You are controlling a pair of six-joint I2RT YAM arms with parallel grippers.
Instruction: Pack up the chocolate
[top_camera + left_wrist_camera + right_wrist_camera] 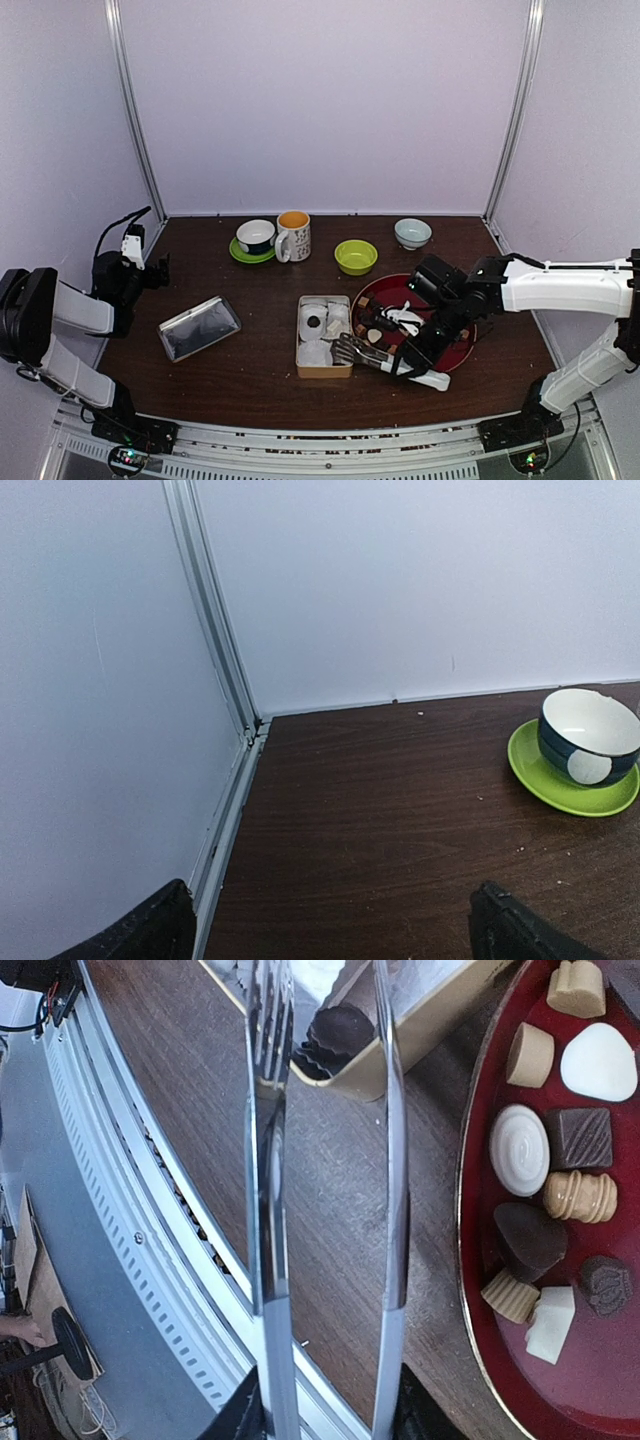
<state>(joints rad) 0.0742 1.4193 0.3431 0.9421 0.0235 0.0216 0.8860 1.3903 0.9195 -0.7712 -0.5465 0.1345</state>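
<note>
The right tool (325, 1422) is clamped on a pair of silver tongs (268, 1210). Its two fingers (238, 1422) are pressed on the outer sides of the tongs' arms, and the arms stand apart from each other. The tongs are stretched from the near right towards the left, low over the desk (250, 375). Their tips are placed over the near right corner of a tan box (324, 371). In this corner a dark chocolate (340, 1028) in a dark crinkled paper cup is seen between the tips; whether it is touched by them cannot be told. White paper cups (314, 322) are seen in the rest of the box.

Just to the right of the box a round red plate (600, 1385) is placed. The other chocolates (520, 1150) are laid on it, close together: tan, dark brown and white pieces.

The left tool (330, 935) is held at the far left of the desk, well apart from the box, and is pointed at the far left corner. Its fingers are spread wide and nothing is held between them.

Along the far side a cup (588, 735) on a green saucer (560, 790), a mug (293, 236), a green bowl (356, 257) and a pale bowl (412, 233) are lined up. A clear plastic lid (198, 328) is laid to the left of the box.
</note>
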